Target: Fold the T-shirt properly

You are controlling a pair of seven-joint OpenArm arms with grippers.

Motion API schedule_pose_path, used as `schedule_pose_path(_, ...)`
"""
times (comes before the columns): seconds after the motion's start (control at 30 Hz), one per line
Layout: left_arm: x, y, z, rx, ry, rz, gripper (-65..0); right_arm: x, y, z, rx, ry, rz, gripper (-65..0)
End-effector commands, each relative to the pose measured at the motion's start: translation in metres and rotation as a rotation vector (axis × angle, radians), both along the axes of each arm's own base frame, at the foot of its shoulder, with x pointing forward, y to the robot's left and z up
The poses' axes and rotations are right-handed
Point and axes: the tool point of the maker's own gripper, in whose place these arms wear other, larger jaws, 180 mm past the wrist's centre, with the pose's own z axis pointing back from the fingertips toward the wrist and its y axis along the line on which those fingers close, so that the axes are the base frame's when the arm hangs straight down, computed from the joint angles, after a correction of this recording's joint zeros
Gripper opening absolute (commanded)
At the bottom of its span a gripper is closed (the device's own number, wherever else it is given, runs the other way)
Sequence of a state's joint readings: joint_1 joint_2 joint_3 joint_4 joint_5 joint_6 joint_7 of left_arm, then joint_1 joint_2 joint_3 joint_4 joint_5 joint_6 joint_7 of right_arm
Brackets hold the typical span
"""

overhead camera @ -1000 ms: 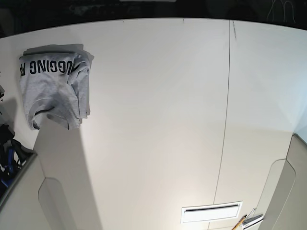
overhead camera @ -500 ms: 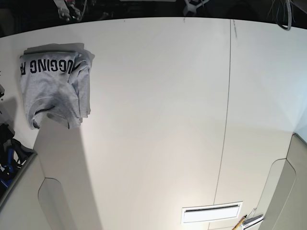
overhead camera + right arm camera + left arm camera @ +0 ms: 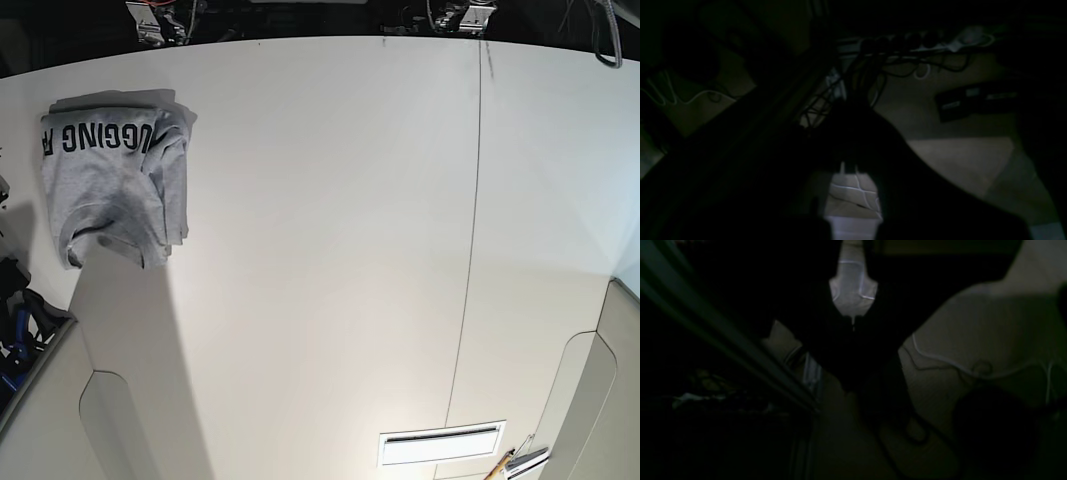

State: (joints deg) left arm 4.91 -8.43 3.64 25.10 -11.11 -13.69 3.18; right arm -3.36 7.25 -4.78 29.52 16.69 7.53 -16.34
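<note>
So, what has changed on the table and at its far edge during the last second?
Both arms have come into sight at the table's far edge: the right arm and the left arm, where a second ago only darkness showed. Nothing was taken or let go. The T-shirt lies folded in the same corner of the table, unmoved.

The heather-grey T-shirt [image 3: 112, 178] lay folded into a rumpled bundle at the table's far left, black block lettering facing up.
</note>
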Motion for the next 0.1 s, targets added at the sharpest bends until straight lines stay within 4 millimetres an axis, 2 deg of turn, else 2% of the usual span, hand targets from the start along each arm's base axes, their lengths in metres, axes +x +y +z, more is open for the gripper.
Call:
schedule_pose_path(0.0, 0.0083, -0.0025, 0.0027, -0.03, -0.027, 0.006, -65.0, 0.0114, -0.0003, 0.0028, 0.004, -0.029, -0.006, -65.0)
schedule_pose_path(0.07, 0.0075, -0.0042, 0.0033, -0.052, -0.03, 0.016, -65.0, 0.0181, 0.0007, 0.005, 0.006, -0.047, -0.004, -65.0)
